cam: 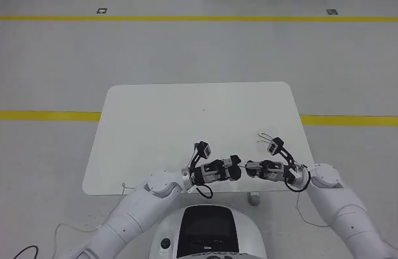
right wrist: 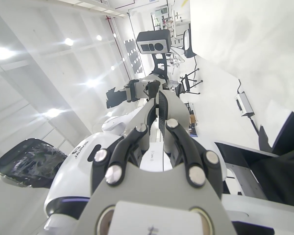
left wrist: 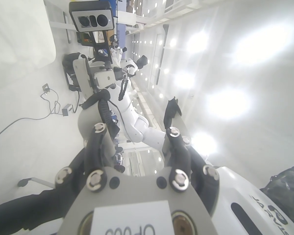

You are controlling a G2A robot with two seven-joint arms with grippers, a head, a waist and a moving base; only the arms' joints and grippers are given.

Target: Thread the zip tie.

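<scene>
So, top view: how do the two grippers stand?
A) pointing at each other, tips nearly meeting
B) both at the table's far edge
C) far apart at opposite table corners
A: the left gripper and right gripper face each other, tips nearly meeting, by the near edge of the table.

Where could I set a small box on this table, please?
The table is free along its far edge and its left side. Crowded: the near edge's middle, where the left gripper and right gripper face each other.
</scene>
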